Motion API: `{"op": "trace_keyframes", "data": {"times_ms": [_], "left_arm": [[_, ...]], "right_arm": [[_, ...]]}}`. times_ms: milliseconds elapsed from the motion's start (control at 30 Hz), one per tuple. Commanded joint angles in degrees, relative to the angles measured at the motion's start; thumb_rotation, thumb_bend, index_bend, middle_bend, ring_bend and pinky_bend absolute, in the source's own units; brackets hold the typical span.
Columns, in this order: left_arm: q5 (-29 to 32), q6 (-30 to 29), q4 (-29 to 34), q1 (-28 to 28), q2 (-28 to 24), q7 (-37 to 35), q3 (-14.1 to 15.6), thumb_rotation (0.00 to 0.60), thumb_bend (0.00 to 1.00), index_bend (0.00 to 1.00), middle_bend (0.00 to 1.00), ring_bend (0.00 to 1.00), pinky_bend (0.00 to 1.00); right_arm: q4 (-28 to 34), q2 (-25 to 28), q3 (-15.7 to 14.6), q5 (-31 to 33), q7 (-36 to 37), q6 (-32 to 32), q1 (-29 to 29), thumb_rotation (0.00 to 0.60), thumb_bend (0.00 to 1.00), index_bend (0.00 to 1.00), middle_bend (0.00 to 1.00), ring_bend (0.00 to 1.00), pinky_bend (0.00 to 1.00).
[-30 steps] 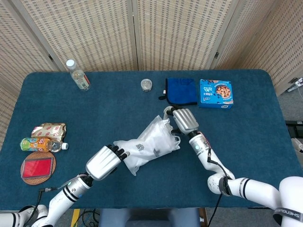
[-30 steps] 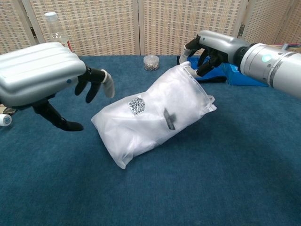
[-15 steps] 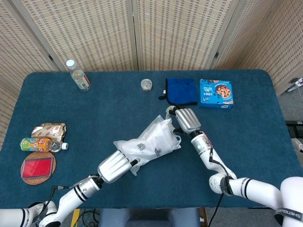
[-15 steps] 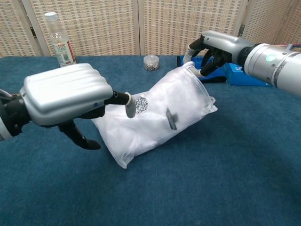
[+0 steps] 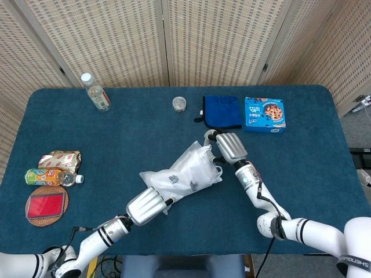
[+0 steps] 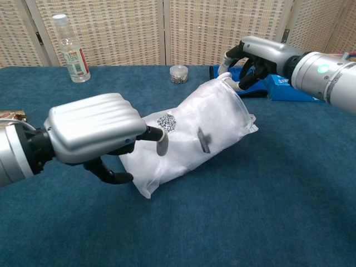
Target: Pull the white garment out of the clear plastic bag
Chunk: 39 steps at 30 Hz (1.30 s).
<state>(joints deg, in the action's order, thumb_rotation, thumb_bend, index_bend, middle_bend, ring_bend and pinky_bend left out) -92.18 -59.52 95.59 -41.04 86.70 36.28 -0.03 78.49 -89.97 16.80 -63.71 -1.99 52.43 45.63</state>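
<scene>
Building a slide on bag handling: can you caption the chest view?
Left hand on the clear plastic bag's closed end; right hand at its mouth.

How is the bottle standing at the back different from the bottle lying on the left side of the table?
The back bottle stands upright; the left bottle lies on its side. The back bottle looks clear with a small reddish label, while the left bottle has a bright orange and green wrap. The back bottle stands alone; the left bottle lies next to a snack packet and a round coaster. Both have white caps and rest on the blue table.
</scene>
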Motion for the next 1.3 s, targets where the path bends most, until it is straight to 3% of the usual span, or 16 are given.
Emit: {"op": "trace_keyframes", "data": {"times_ms": [33,600,1300], "left_arm": [[0.63,0.76,-0.24,-0.01,0.46,0.46,0.13,0.600,0.31,0.37,1.00,1.00,1.00],[3.57,3.13,-1.31,0.29,1.99,3.13,0.50,0.600,0.32,0.35,1.00,1.00,1.00],[1.58,1.94,-5.00,0.52,4.12,0.86,0.93,0.600,0.27,0.37,1.00,1.00,1.00]], "right_arm": [[0.16,0.07,0.00,-0.03,-0.02,0.08,-0.01,0.600,0.62,0.87,0.30,0.18,0.34],[0.48,-0.01,-0.21,0.25,-0.01,0.26,-0.15,0.600,0.62,0.87,0.30,0.18,0.34],[0.45,-0.12,-0.36,0.20,0.18,0.18,-0.17,0.600,0.62,0.87,0.30,0.18,0.34]]}}
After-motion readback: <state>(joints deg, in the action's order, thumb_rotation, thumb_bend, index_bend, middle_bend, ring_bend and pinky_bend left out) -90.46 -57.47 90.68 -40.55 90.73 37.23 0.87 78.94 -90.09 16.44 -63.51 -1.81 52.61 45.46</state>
